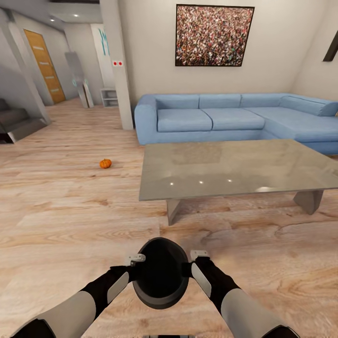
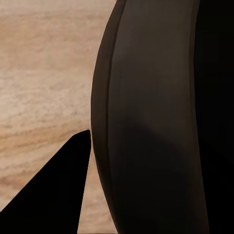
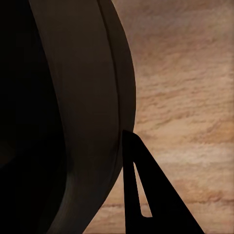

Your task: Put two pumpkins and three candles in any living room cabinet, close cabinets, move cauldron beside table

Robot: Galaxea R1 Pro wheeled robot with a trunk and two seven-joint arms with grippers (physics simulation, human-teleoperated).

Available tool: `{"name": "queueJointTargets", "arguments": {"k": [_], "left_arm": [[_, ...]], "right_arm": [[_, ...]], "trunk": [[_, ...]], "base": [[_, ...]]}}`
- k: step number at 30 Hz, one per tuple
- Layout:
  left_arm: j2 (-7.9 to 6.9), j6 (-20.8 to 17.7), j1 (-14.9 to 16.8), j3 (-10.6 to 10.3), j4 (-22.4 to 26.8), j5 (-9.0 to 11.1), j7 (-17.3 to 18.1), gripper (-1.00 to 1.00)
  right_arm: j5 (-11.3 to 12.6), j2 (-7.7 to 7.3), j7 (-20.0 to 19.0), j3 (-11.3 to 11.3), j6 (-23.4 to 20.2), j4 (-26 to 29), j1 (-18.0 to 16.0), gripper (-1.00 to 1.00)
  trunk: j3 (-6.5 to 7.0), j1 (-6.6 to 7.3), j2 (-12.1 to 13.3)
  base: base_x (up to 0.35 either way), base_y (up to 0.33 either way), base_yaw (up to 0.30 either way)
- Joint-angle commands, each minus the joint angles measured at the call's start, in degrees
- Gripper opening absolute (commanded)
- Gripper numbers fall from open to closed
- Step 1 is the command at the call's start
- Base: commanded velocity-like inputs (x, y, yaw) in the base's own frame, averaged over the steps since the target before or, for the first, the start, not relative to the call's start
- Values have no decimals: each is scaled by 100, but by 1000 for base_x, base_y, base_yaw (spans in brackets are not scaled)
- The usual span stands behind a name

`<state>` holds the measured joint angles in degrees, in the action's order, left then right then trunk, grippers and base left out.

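Note:
A black round cauldron [image 1: 161,272] hangs low in front of me above the wooden floor, held between both arms. My left gripper [image 1: 139,262] clamps its left rim and my right gripper [image 1: 192,259] clamps its right rim. In the left wrist view the cauldron's dark wall [image 2: 151,122] stands against one finger [image 2: 63,185]. The right wrist view shows the same wall [image 3: 73,97] beside a finger [image 3: 146,195]. One small orange pumpkin [image 1: 105,163] lies on the floor ahead to the left. The grey low table [image 1: 225,164] stands ahead. The candles and the cabinet are out of view.
A blue corner sofa [image 1: 234,117] stands behind the table against the far wall. A white pillar [image 1: 121,70] rises left of the sofa, with a hallway and a wooden door [image 1: 44,65] beyond. Steps [image 1: 16,122] sit at the far left. Open floor lies between me and the table.

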<state>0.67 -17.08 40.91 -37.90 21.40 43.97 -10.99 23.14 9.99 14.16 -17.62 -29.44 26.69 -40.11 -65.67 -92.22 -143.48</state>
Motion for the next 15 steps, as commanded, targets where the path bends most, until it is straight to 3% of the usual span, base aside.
{"name": "queueJointTargets", "arguments": {"k": [1, 15], "left_arm": [[8, 3, 5, -209, 198, 200, 9, -100], [12, 6, 5, -209, 198, 198, 9, -100]], "right_arm": [[252, 1, 43, -119, 20, 11, -6, -100], [252, 1, 43, -119, 18, 11, -6, -100]], "trunk": [[-27, 0, -5], [-337, -36, -23]], "base": [[0, 0, 0], [0, 0, 0]]}}
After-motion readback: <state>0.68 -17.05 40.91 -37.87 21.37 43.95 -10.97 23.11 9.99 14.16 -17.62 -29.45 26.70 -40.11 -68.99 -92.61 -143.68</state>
